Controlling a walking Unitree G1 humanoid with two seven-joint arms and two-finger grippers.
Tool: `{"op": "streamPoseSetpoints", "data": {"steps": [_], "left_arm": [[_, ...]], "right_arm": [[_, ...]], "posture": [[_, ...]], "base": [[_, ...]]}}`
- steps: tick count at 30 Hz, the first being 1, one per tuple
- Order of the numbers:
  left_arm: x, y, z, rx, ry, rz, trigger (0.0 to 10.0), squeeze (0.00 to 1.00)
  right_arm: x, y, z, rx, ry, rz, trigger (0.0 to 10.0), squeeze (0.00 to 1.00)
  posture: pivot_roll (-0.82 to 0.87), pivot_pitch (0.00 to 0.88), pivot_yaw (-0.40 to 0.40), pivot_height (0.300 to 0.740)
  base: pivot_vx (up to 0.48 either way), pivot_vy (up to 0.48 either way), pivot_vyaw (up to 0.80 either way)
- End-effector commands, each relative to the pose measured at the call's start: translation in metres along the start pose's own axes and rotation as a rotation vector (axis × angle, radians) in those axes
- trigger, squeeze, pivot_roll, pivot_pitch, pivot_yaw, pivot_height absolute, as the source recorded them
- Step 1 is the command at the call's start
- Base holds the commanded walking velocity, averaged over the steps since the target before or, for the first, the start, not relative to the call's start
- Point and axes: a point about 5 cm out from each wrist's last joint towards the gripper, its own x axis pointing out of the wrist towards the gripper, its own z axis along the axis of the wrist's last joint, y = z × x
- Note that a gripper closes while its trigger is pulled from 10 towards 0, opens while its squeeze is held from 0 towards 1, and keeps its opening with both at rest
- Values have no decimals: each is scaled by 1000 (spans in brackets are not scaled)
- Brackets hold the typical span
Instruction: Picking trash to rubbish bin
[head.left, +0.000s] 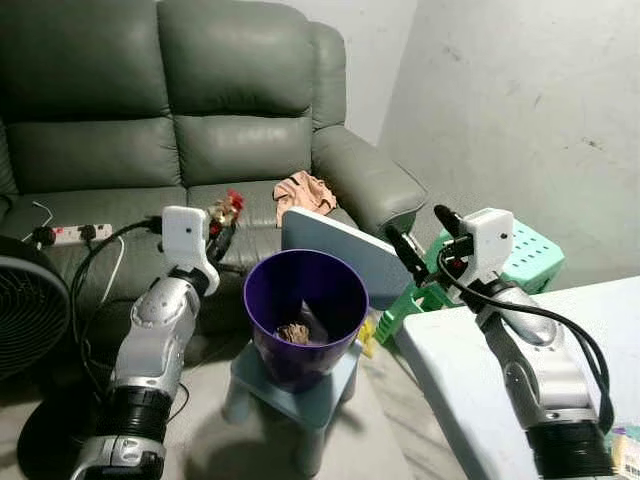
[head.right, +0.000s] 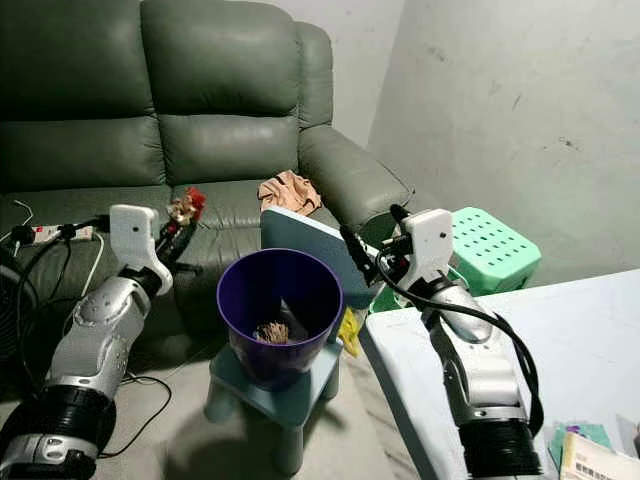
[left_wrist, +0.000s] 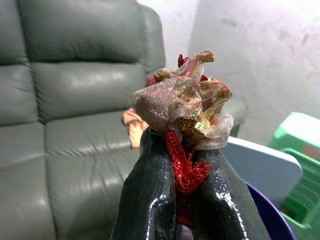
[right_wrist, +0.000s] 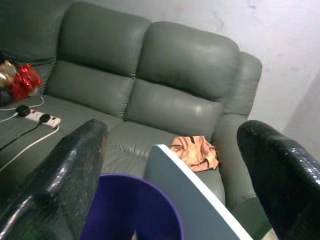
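My left gripper (head.left: 224, 222) is shut on a crumpled red and gold wrapper (left_wrist: 186, 107), held up to the left of the purple bin (head.left: 305, 315) and a little above its rim. The bin stands on a small blue stool (head.left: 295, 400) and holds a brown scrap (head.left: 294, 332) at its bottom. To the right of the bin, my right gripper (head.left: 422, 232) hangs open with nothing between its fingers (right_wrist: 75, 175). An orange crumpled cloth (head.left: 304, 191) lies on the sofa seat behind the bin.
A grey-green sofa (head.left: 200, 120) fills the back, with a white power strip (head.left: 75, 234) and cables on its seat. A pale board (head.left: 345, 255) leans behind the bin. A green stool (head.left: 520, 255), a white table (head.left: 500, 370) and a black fan (head.left: 25, 310) stand around.
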Motion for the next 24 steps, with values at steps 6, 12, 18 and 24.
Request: {"op": "streamPoseSetpoints", "data": {"steps": [6, 12, 18, 24], "left_arm": [[-3, -5, -3, -6, 30, -62, 10000, 0], [-2, 6, -6, 15, 74, -108, 10000, 0], [4, 18, -7, 17, 115, -114, 10000, 0], [15, 22, -4, 17, 132, -126, 10000, 0]], "right_arm": [[-4, -2, 11, -42, 24, 68, 10000, 0], [-13, 5, 25, -44, 36, 170, 10000, 0], [-28, 5, 38, -54, 56, 198, 10000, 0], [-40, 7, 48, -47, 84, 202, 10000, 0]], "posture": [[23, 94, -149, 740], [-5, 203, -168, 740], [-61, 296, -179, 740], [-100, 354, -190, 740]], "base": [[0, 0, 0], [0, 0, 0], [0, 0, 0], [0, 0, 0]]}}
